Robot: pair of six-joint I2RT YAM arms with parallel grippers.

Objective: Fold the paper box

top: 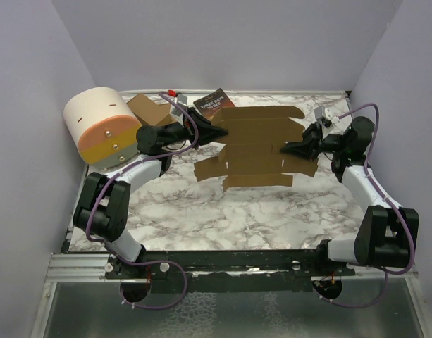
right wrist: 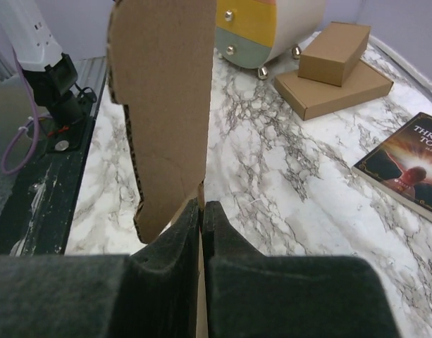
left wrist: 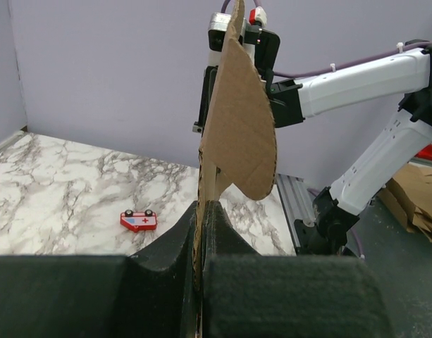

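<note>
My left fingers (left wrist: 211,220) and right fingers (right wrist: 211,220) are each pinched tight on opposite edges of the flat paper box (top: 261,144) between them.

Your paper box (top: 254,144) is plain brown cardboard, unprinted. You have a tabletop (top: 223,211) in a white marble pattern veined with grey. The book (top: 214,103) has a dark cover with a red-orange glow and white lettering. The drawer unit (top: 103,127) is cream with orange, yellow and green fronts. The toy car (left wrist: 139,220) is red with a white cross. Your arms (top: 363,184) are white with black joints. The walls (top: 32,70) are pale lilac.
</note>
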